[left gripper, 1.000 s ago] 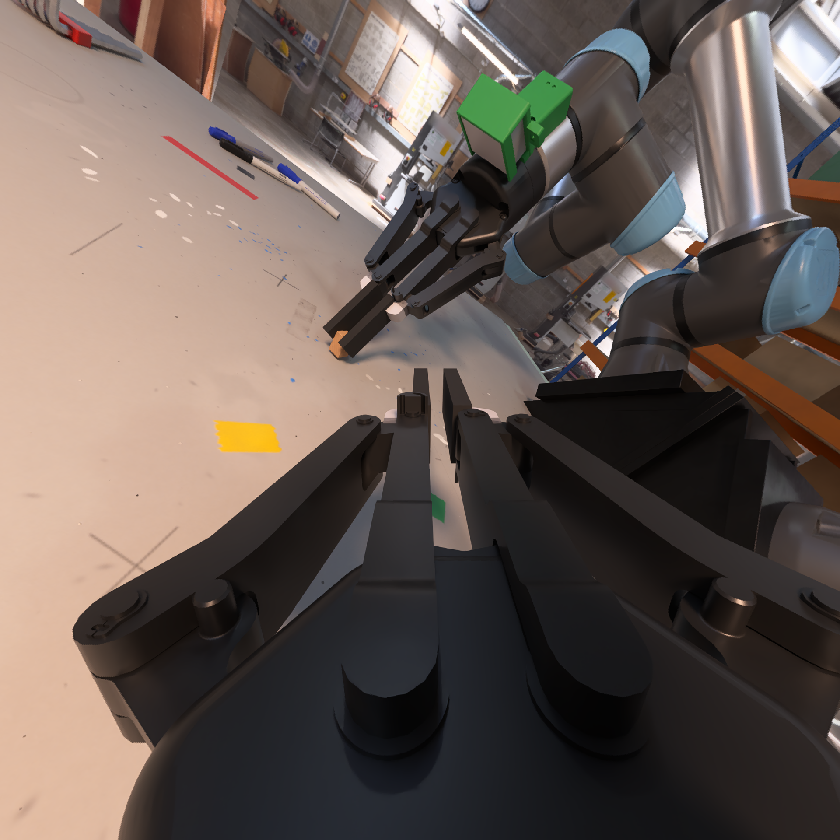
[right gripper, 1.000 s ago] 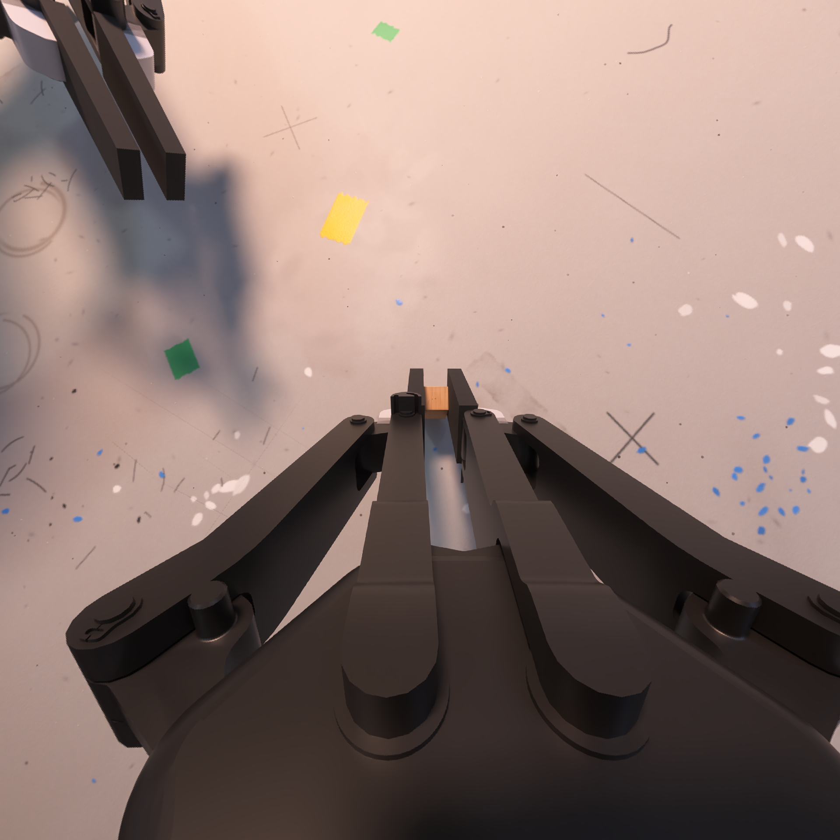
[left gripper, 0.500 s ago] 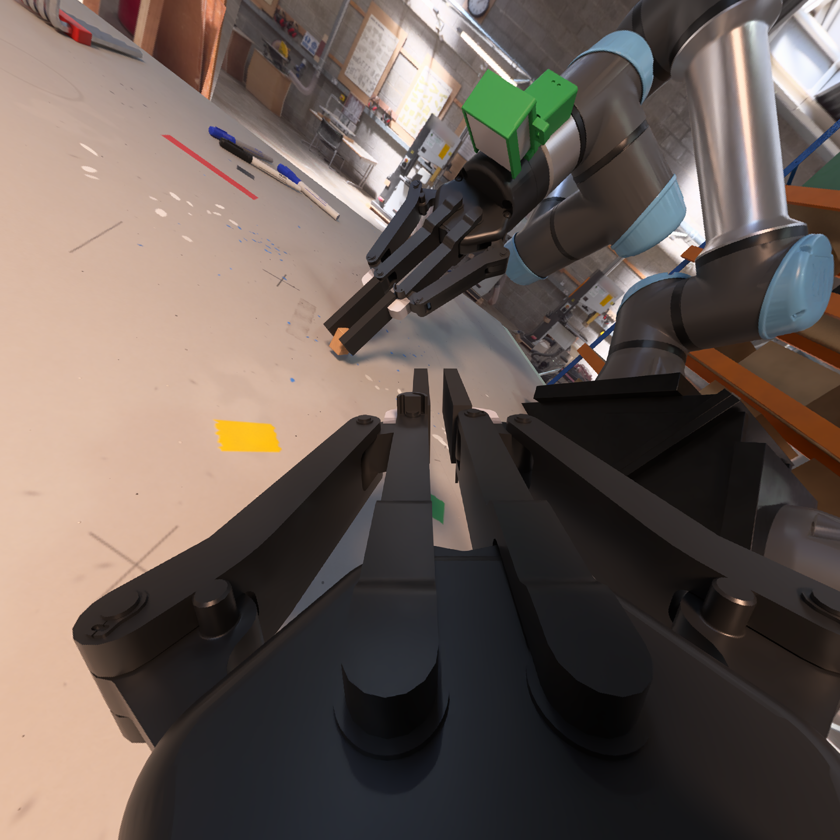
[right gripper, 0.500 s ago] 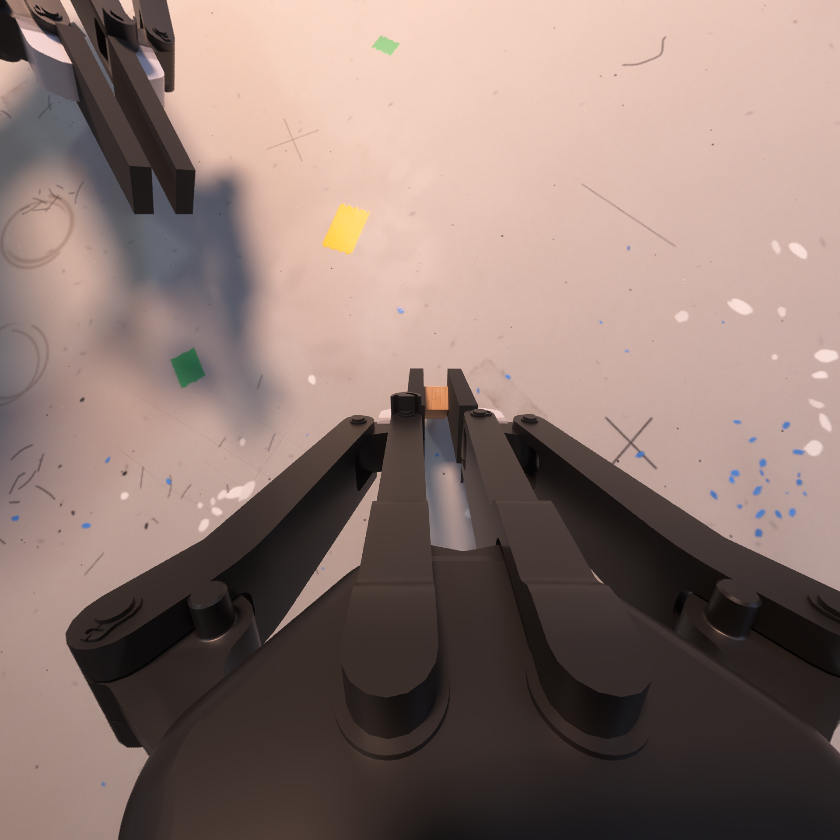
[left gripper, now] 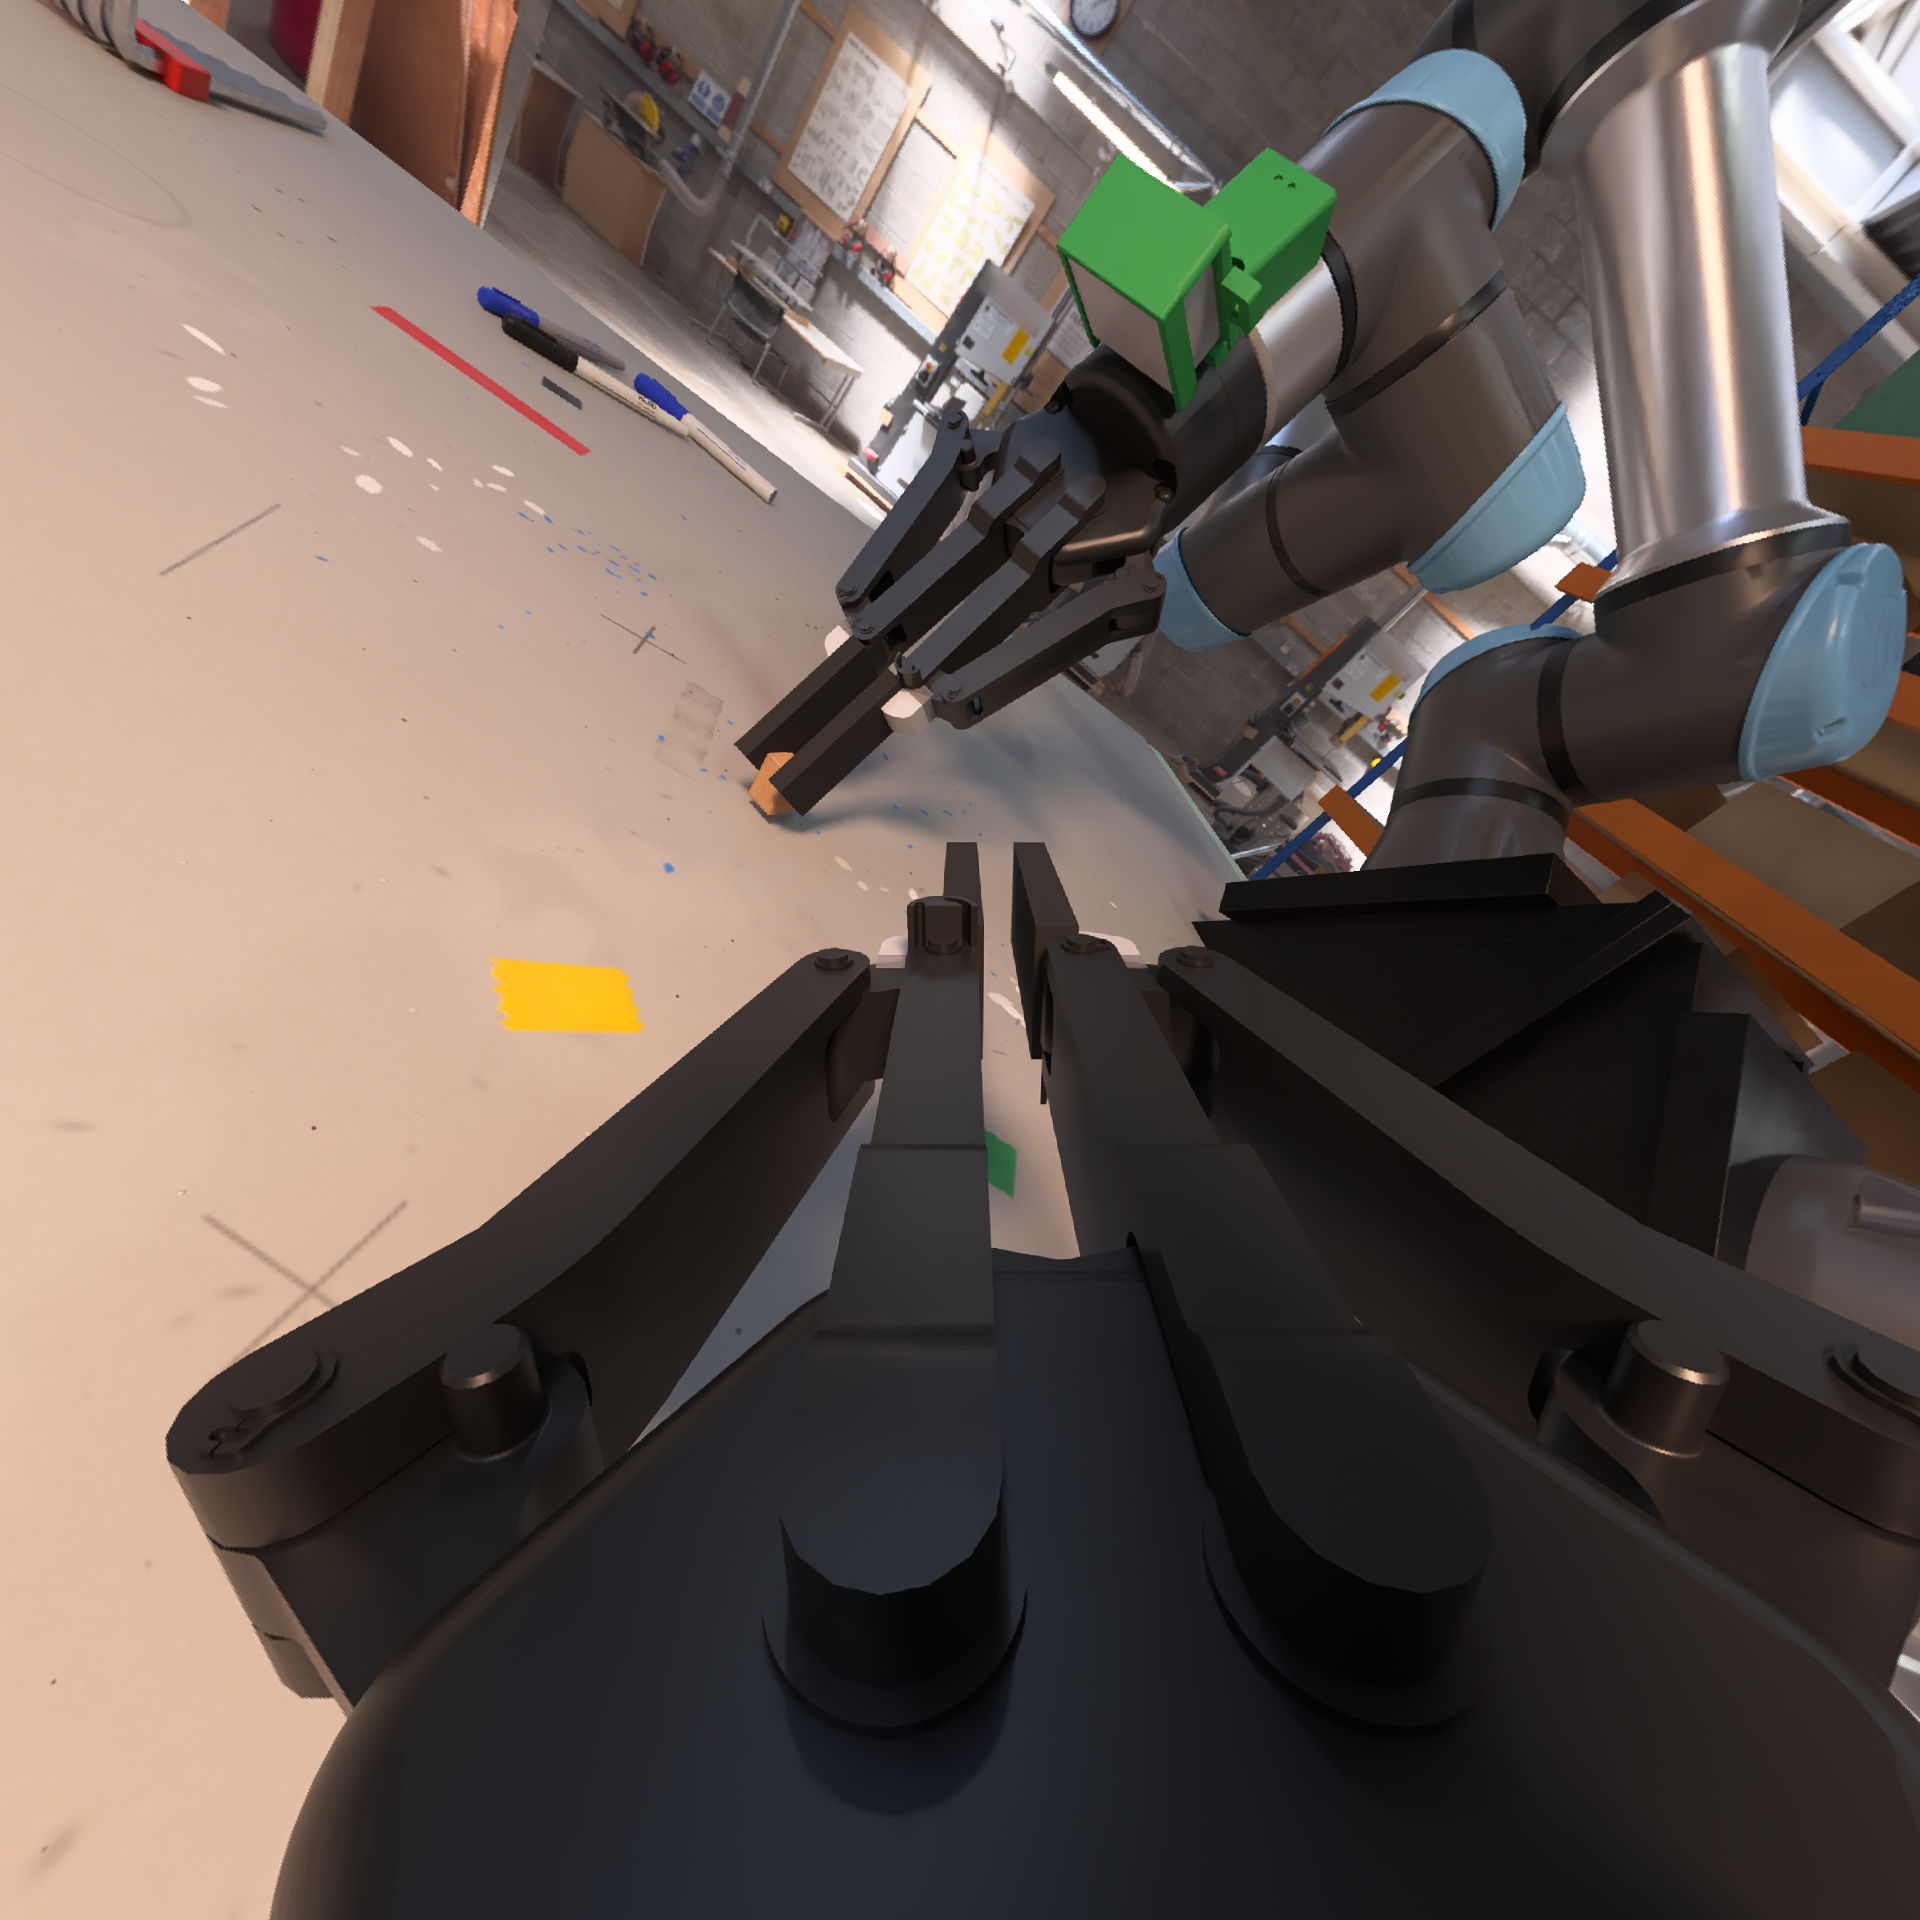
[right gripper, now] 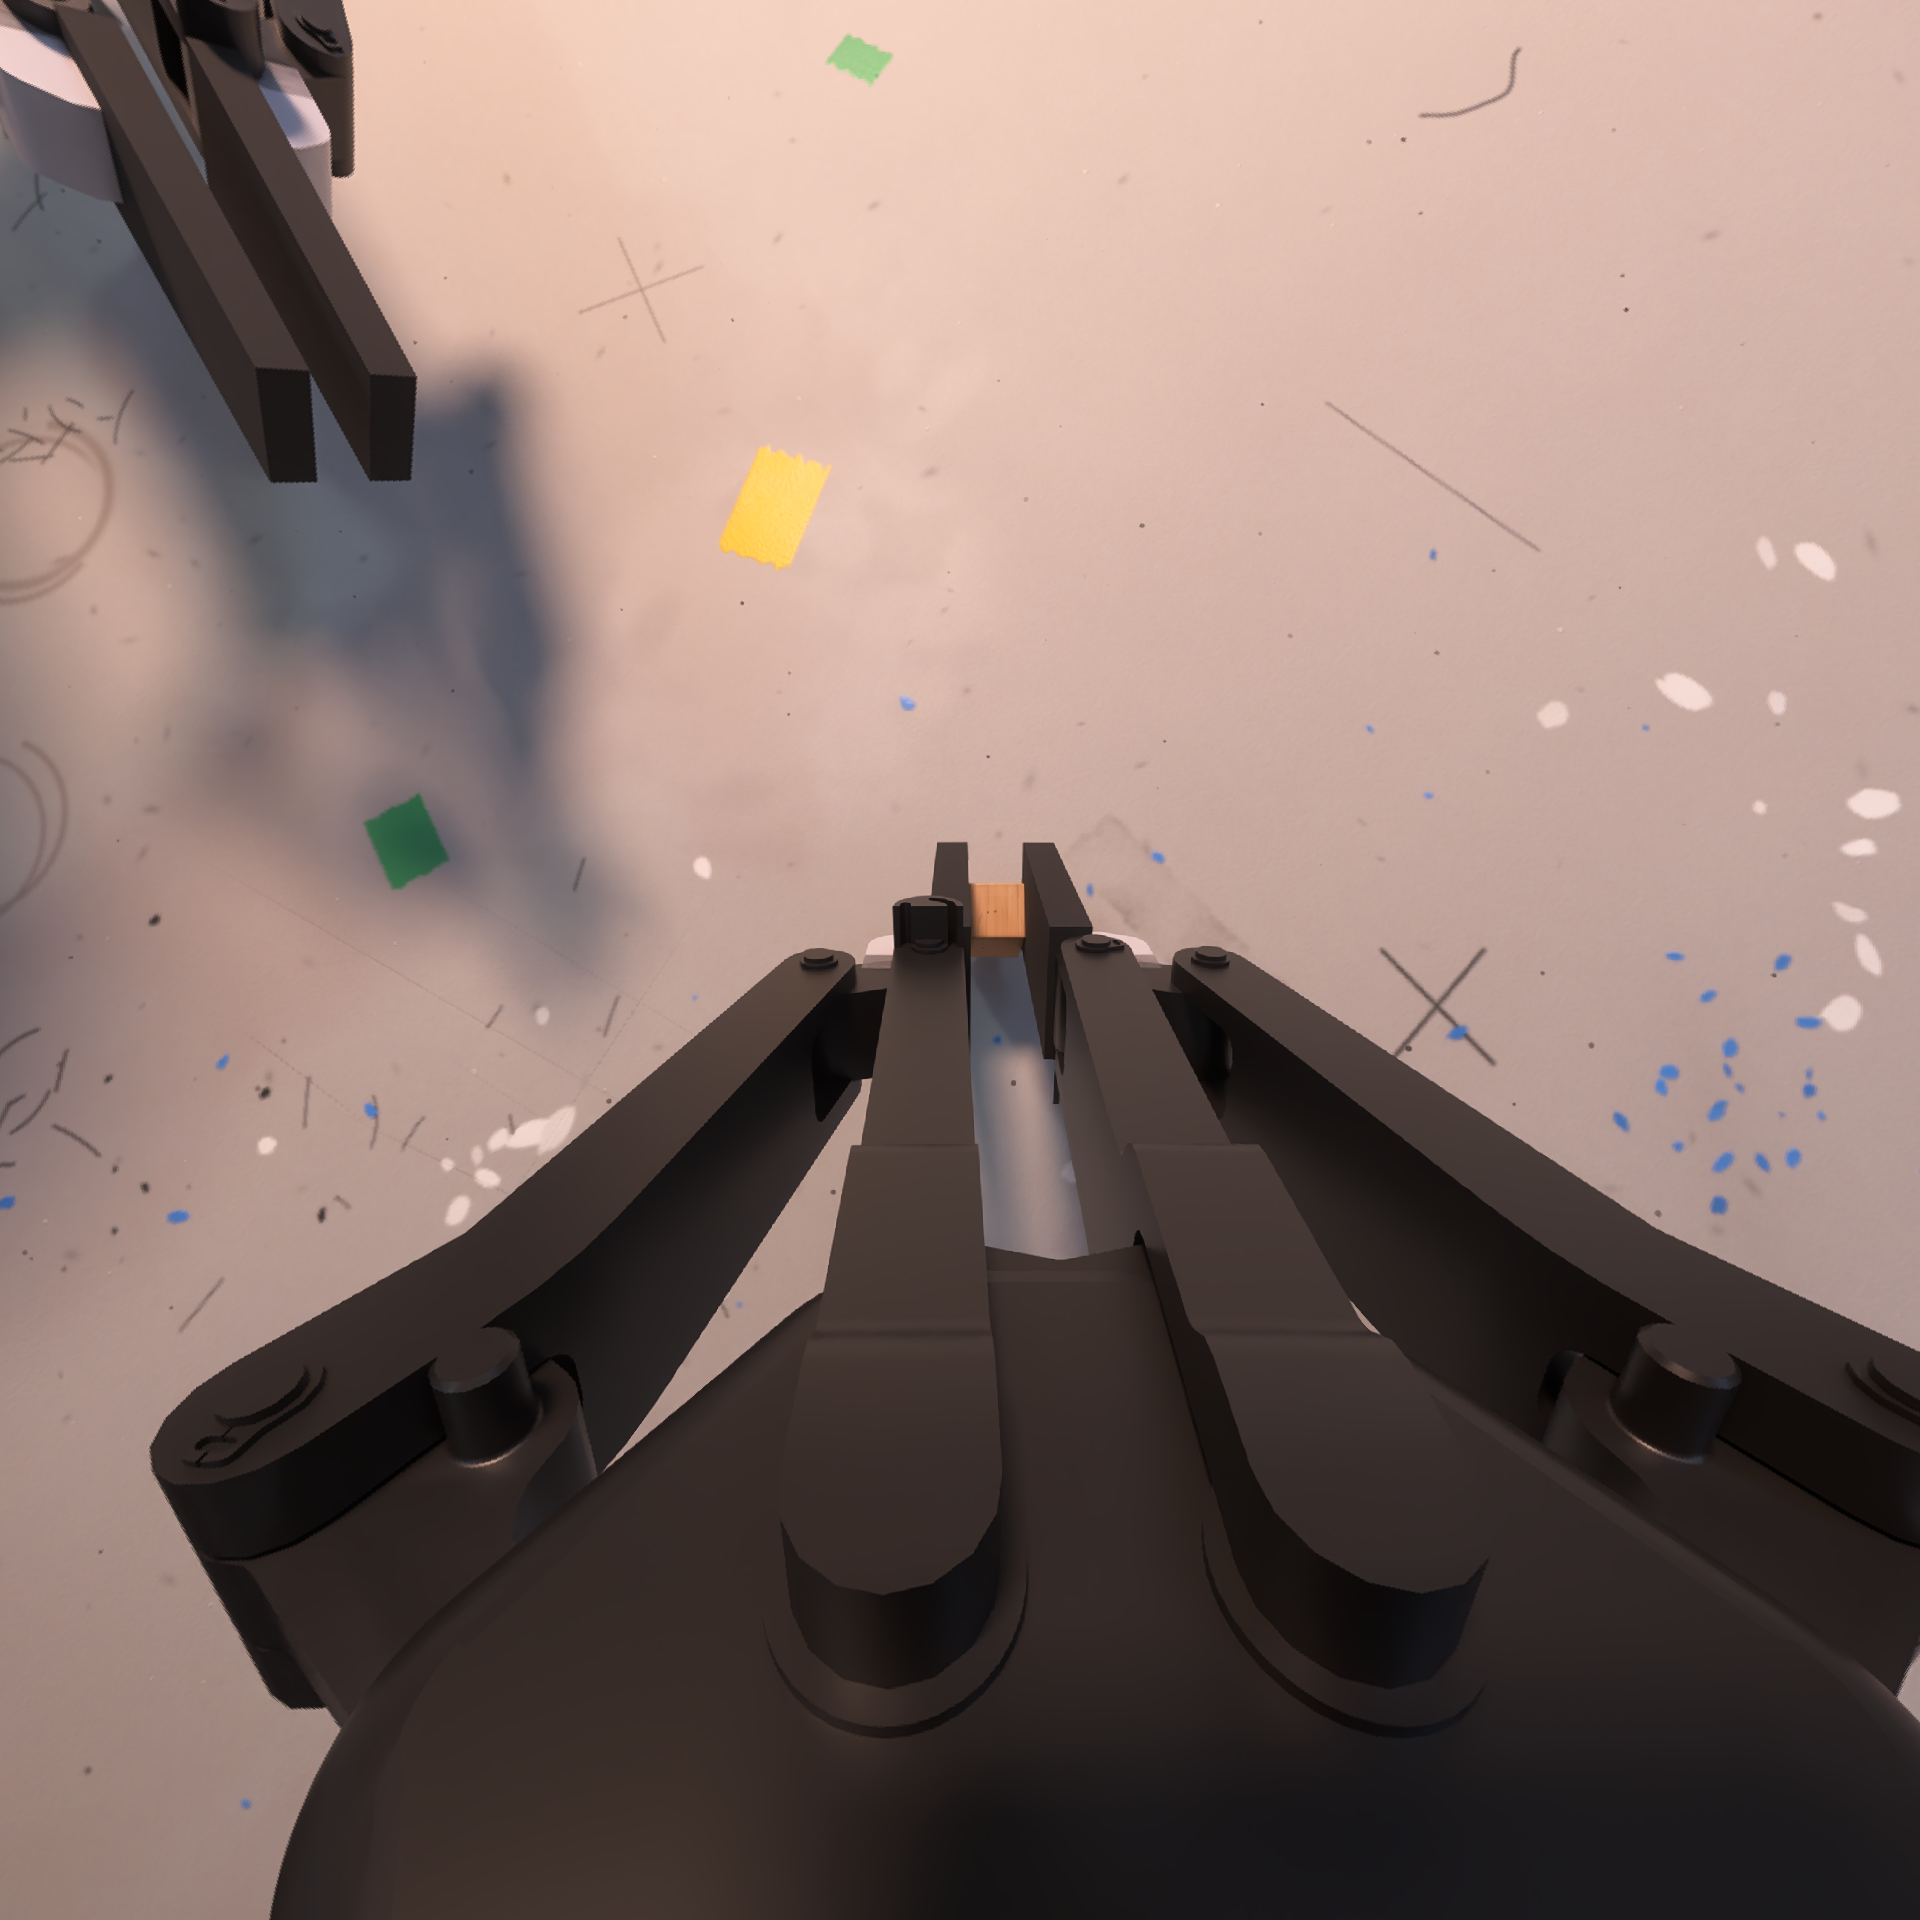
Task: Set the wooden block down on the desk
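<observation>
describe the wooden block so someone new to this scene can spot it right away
Start from the wide beige desk speckled with paint flecks and tape scraps. Near its middle, the right gripper reaches down, shut on the wooden block, a small light-orange cube between its fingertips. Unlike the flat yellow tape and green tape nearby, it is solid, with visible grain.

Yellow tape [left gripper: 566, 997], green tape [right gripper: 406, 842], markers [left gripper: 623, 379], red strip [left gripper: 480, 380]

a workshop: beyond the paint-flecked desk [left gripper: 260, 727] stand workbenches [left gripper: 790, 322], machines [left gripper: 987, 322] and posters [left gripper: 862, 125] on a block wall, leaning wooden boards [left gripper: 436, 94], orange-beamed racking [left gripper: 1766, 935], and a handsaw [left gripper: 208, 73] on the desk.
</observation>
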`<action>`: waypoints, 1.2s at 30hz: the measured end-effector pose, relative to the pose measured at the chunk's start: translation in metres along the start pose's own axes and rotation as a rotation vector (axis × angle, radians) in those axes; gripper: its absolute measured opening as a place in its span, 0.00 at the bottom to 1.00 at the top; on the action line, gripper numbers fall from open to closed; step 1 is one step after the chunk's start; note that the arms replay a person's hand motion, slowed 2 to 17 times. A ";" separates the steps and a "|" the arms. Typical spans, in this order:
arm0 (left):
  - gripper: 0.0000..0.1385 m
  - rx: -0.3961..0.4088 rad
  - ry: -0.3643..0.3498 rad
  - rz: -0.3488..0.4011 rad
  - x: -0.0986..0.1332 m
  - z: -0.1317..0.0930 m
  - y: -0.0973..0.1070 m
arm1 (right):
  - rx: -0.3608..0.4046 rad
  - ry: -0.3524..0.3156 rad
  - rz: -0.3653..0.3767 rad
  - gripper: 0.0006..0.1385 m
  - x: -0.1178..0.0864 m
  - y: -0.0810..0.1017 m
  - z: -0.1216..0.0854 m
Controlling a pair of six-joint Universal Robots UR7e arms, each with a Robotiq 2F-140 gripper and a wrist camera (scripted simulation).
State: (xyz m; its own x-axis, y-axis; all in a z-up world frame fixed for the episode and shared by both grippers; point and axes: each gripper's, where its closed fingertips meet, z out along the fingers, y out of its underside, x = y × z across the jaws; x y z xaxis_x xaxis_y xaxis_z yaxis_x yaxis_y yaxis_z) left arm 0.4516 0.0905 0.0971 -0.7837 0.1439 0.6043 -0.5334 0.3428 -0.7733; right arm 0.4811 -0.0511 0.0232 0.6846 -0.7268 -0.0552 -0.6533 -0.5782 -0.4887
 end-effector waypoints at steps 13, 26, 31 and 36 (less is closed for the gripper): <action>0.07 -0.002 0.000 0.000 0.000 0.000 0.000 | 0.000 0.005 -0.011 0.10 0.000 0.000 0.001; 0.07 -0.004 -0.002 0.002 -0.001 0.000 0.000 | -0.001 0.003 -0.017 0.10 -0.001 0.000 0.002; 0.07 -0.007 -0.004 0.004 0.000 0.000 0.001 | 0.004 0.006 -0.019 0.10 -0.001 0.000 0.001; 0.07 -0.012 -0.006 0.008 0.000 0.001 0.001 | 0.016 0.010 -0.027 0.10 0.000 0.000 0.001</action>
State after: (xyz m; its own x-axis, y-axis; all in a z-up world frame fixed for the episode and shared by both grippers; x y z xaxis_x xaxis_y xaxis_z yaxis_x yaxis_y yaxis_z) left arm 0.4507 0.0901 0.0957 -0.7899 0.1412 0.5967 -0.5231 0.3525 -0.7760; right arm 0.4811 -0.0508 0.0225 0.6987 -0.7146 -0.0330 -0.6293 -0.5921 -0.5034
